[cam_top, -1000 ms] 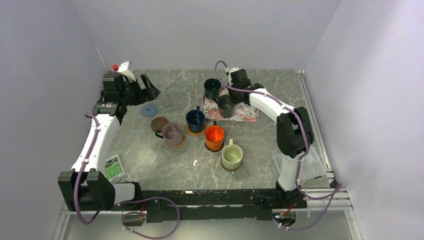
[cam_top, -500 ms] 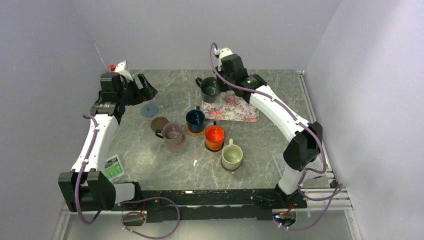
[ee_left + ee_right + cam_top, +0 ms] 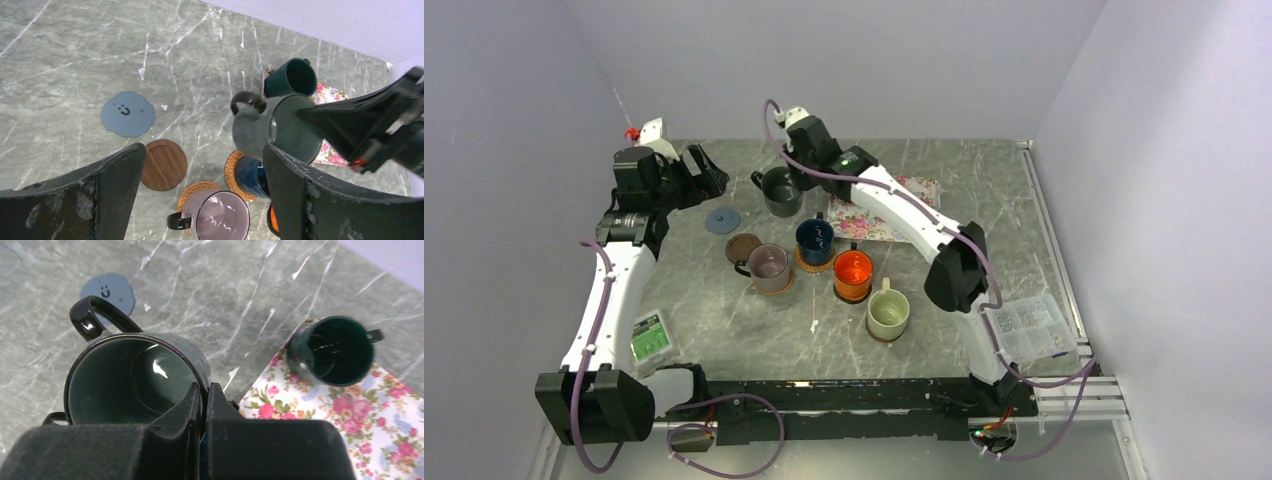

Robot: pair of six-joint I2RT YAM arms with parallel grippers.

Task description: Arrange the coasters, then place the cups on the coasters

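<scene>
The right hand (image 3: 204,395) pinches the dark grey cup (image 3: 125,385) by its rim, above the counter (image 3: 754,330), left of the floral mat (image 3: 380,430). Keep it level and lower it squarely onto the bare grey-blue coaster (image 3: 722,219). The left hand (image 3: 712,175) stands wide, empty.

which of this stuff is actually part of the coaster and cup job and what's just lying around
Job: dark grey mug in the right gripper, dark green mug, mauve mug, navy mug, orange mug, cream mug, grey-blue coaster, dark brown coaster, tan woven coasters.

Lying about: floral mat, green-labelled box, clear plastic box.
</scene>
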